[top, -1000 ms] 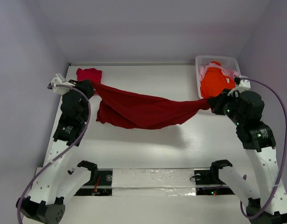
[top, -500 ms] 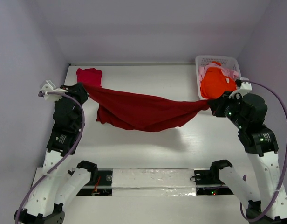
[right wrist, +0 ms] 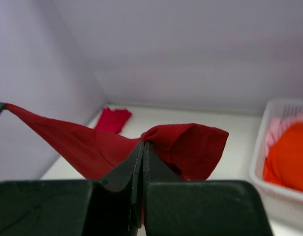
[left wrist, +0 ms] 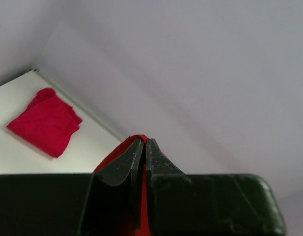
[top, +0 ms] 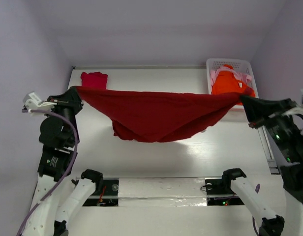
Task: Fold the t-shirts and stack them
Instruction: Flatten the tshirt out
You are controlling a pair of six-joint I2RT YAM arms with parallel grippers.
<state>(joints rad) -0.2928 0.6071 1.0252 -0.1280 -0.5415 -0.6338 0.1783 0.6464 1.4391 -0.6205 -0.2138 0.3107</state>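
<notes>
Since the earlier frames both arms have swung outward and upward, and the dark red t-shirt, which sagged low between them, is now drawn into a wide span with a nearly straight top edge. The left gripper is pressed together on the shirt's left corner, out by the left edge of the counter. In the left wrist view a strip of red cloth shows in the narrow slit between its fingers. The right gripper is likewise pinching the opposite corner near the counter's right edge, and the right wrist view shows cloth bunched just beyond its fingertips and running off to the left. Between the two holds the body of the shirt hangs in a deep belly over the middle of the counter, casting a soft shadow there; whether its lowest fold touches the surface cannot be told. A crimson-pink t-shirt lies folded small at the far left corner of the counter, just behind the left gripper. At the far right corner stands a white lattice basket, with the bright orange t-shirt heaped in it and the pale pink t-shirt showing at its left side.
</notes>
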